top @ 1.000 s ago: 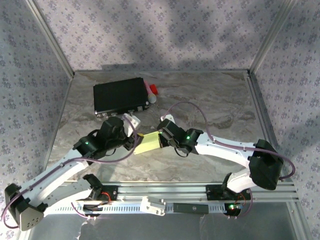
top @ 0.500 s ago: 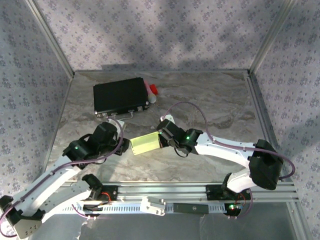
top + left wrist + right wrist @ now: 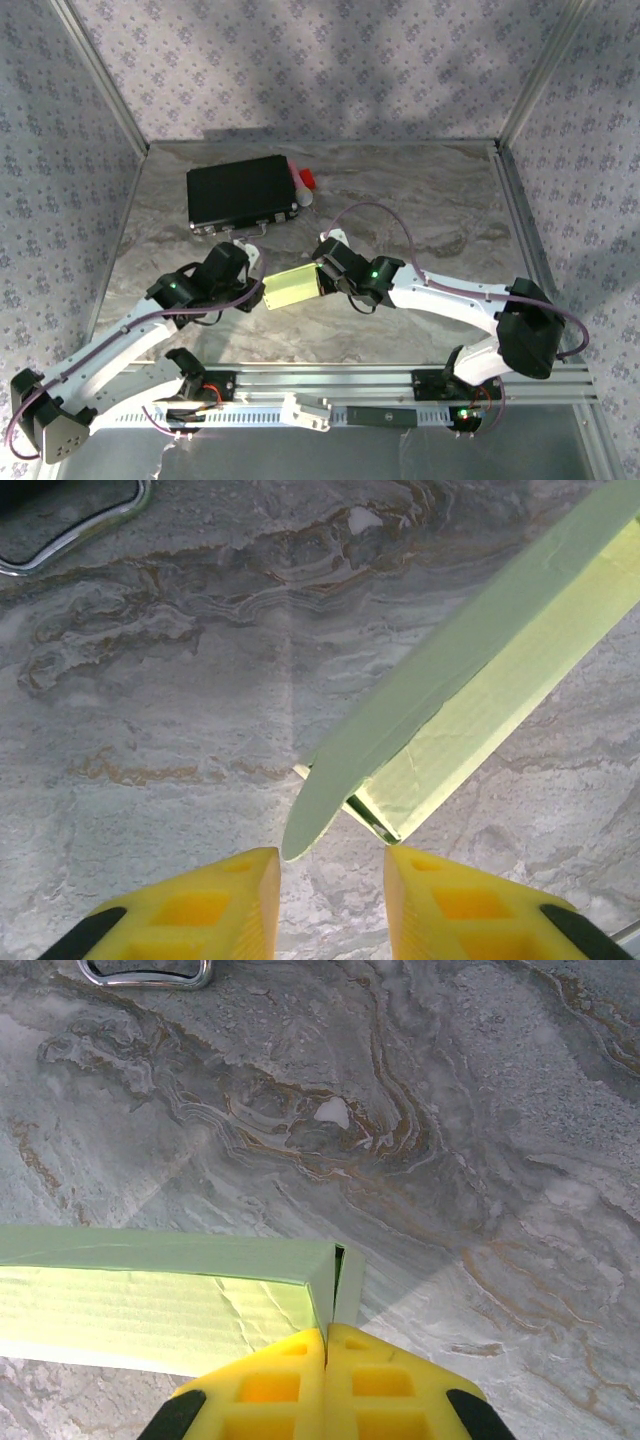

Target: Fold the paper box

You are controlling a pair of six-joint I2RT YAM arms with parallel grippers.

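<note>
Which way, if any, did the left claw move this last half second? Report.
Yes. The left claw shifted right, toward the paper box, judged against the black case.

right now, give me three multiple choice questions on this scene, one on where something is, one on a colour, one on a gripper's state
1. In the top view, where does the black case lie relative to the paper box?
A. Farther back, to the left
B. Nearer the front, to the right
C. On top of it

2. What colour are the gripper fingers?
A. Red
B. Yellow
C. Black

3. How is the right gripper?
A. Wide open above the table
B. Open around the case
C. Shut on the box's end

Answers: 1 A, the case sits up and left of the box in the top view. 2 B, both wrist views show yellow fingers. 3 C, its fingers meet with the box's card edge pinched between them.
</note>
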